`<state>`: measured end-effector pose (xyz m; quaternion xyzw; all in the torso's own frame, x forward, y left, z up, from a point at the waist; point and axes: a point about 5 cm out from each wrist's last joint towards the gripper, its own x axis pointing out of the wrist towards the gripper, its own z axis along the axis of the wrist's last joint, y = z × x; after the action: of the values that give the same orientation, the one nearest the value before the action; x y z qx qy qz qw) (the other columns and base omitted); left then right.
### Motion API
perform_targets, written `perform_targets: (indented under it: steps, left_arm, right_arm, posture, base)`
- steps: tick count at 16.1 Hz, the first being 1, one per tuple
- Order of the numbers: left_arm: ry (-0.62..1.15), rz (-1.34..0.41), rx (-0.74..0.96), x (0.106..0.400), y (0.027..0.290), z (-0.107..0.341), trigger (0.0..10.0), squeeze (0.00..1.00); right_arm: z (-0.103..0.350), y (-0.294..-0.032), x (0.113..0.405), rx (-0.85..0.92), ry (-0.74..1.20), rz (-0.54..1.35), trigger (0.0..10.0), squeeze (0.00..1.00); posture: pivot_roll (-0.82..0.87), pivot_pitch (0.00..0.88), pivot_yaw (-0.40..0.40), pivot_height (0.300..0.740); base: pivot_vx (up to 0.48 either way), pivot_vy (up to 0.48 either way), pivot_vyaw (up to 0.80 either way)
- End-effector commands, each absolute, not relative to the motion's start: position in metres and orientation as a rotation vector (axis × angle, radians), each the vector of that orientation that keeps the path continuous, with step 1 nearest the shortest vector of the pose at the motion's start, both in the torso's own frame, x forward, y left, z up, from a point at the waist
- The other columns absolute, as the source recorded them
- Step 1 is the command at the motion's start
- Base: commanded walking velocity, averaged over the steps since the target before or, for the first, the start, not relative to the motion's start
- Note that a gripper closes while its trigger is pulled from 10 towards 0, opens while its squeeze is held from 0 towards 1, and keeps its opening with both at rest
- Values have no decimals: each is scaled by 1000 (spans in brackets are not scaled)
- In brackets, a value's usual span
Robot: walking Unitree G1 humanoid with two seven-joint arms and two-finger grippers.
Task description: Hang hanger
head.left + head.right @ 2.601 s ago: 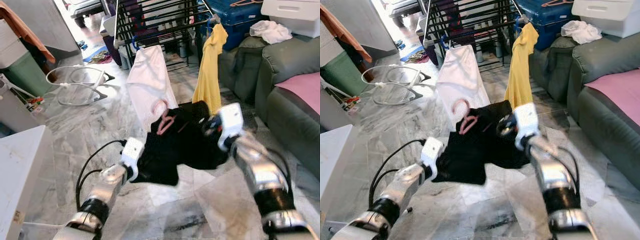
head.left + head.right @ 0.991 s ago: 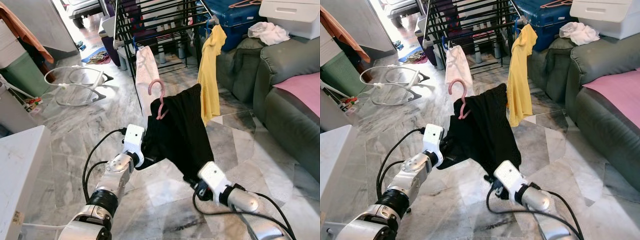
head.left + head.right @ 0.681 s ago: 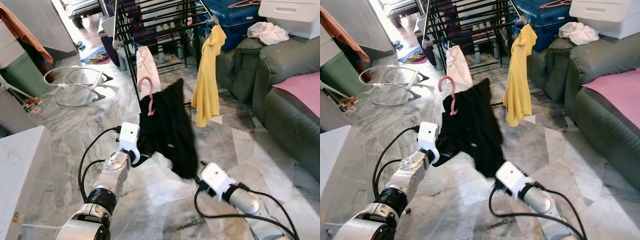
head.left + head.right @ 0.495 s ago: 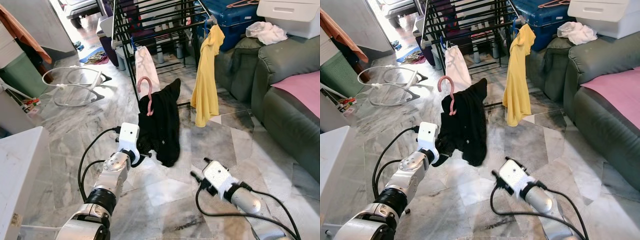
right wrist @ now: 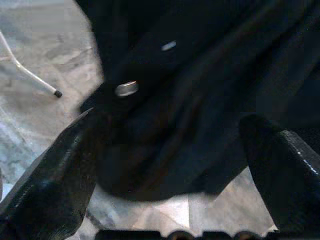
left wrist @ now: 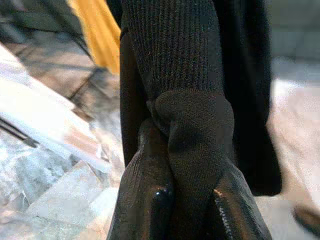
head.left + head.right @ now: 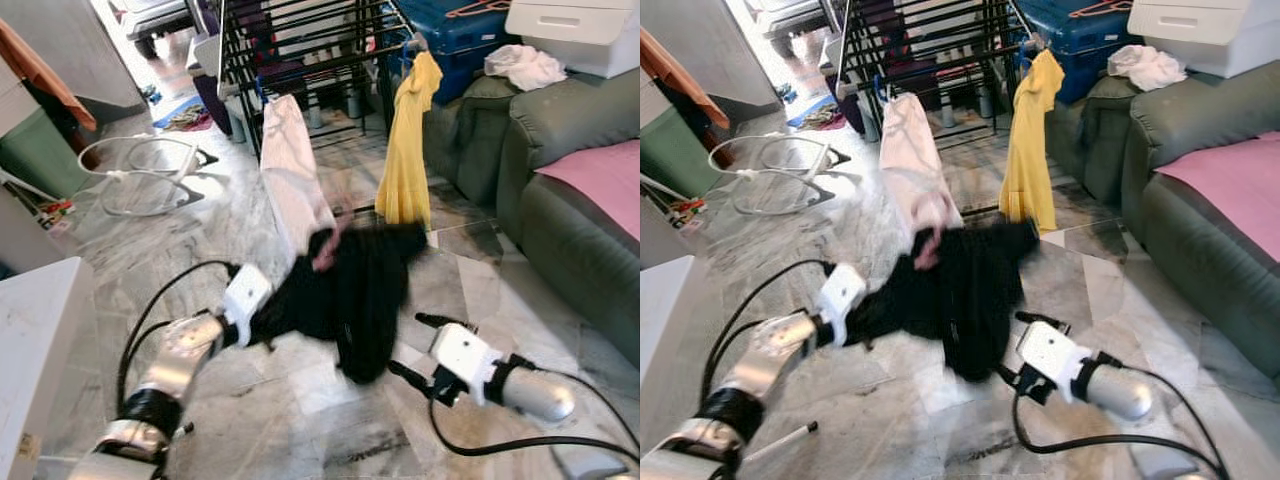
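Pinching ribbed black knit garment [image 6: 175, 65], left gripper [image 6: 185, 200] clamped; right gripper [image 5: 170, 165] spread wide

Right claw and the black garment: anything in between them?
Nothing; right wrist view shows the right claw open, its fingers spread, facing the black garment directly.

Motion blur smears the pink hanger [image 7: 325, 250] (its hook especially) — black garment [image 7: 360, 290] hides the rest.
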<state>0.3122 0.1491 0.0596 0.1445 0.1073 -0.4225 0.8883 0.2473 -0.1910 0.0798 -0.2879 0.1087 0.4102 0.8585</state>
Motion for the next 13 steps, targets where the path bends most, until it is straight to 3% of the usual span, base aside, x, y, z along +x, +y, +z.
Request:
perform_targets:
  steps: [1,6,13]
  left_arm:
    - [209,-909,357,310,164,64,0,0]
    - [184,-1155,540,290,162,58,0,0]
    - [49,-1285,542,283,138,65,0,0]
  right_arm:
    - [92,-191,251,-603,200,883,10000,1000]
    - [121,-213,265,-691,168,865,10000,1000]
    - [120,-224,261,-618,284,982,10000,1000]
  posture:
    - [-273,0,229,740]
    - [-272,0,232,740]
    - [-265,0,237,740]
  base:
    - [0,0,0]
    - [0,0,0]
    - [0,0,0]
